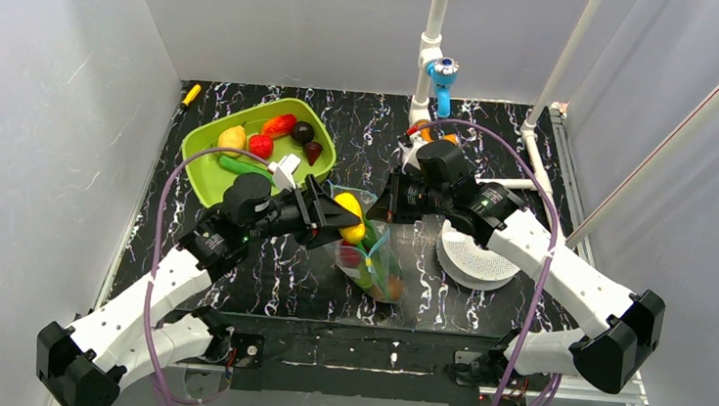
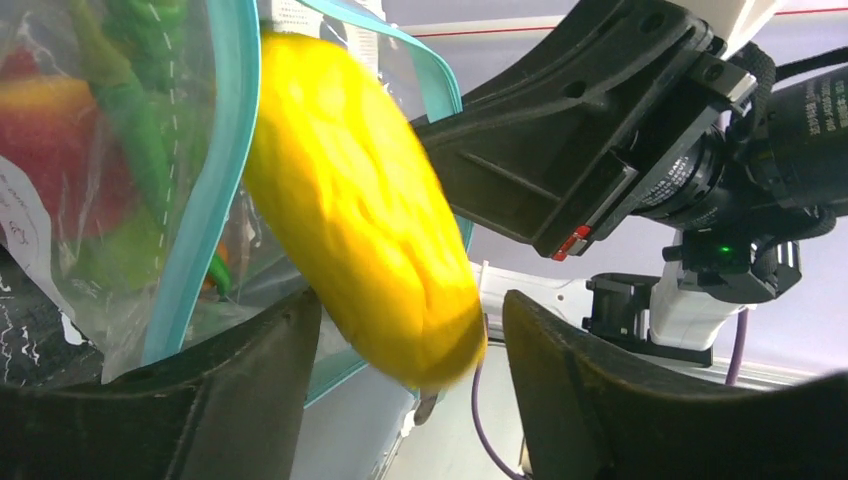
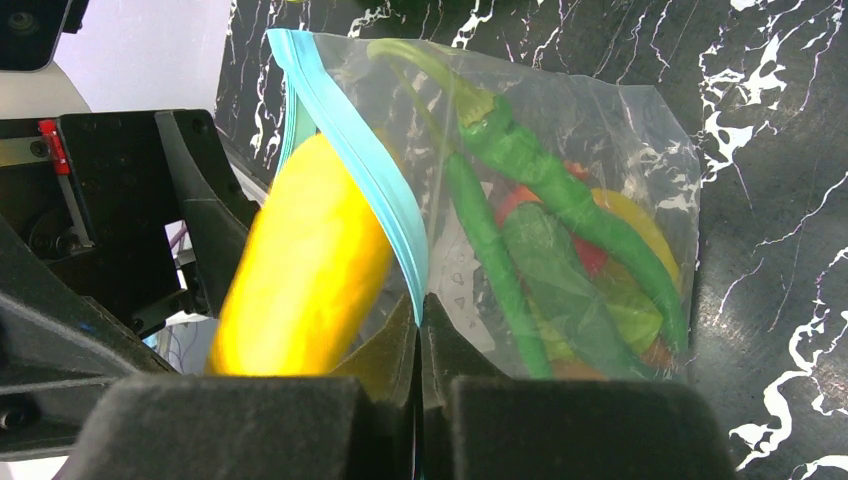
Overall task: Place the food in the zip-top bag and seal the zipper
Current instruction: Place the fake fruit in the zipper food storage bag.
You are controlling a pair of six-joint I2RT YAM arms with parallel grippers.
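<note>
- Your left gripper (image 2: 410,310) is at the mouth of the zip-top bag (image 3: 600,130), with its fingers (image 2: 230,370) spread apart.
- A yellow toy fruit (image 2: 360,210) sits between them. There's a gap on one side and it's touching or just beside the other finger, so it isn't clamped. The fruit looks blurred.
- The upper end of the fruit is past the zipper (image 3: 345,150) and inside the bag's mouth. The lower end hangs out between your left fingers.
- Your right gripper (image 3: 420,310) is fully closed, with its fingers (image 3: 460,350) pinching the light blue zipper edge and holding the mouth up.
- The bag is mid-table between the two grippers, on the black marbled table (image 1: 372,126), mouth raised and body slanting down toward the near edge.
- Already in the bag are long green chili peppers (image 3: 560,200), a red piece (image 3: 590,255) and a yellow piece (image 3: 640,225), all packed together.
- The lime-green tray (image 1: 207,165) is far left, behind your left arm, with its right end close to the bag's mouth.
- In the tray are a yellow fruit (image 1: 232,137), two red pieces (image 1: 260,145) (image 1: 279,124), a dark purple one (image 1: 303,132), a dark red one (image 1: 313,152) and a green one (image 1: 241,165).
- A white perforated round object (image 1: 476,262) lies under your right forearm.
</note>
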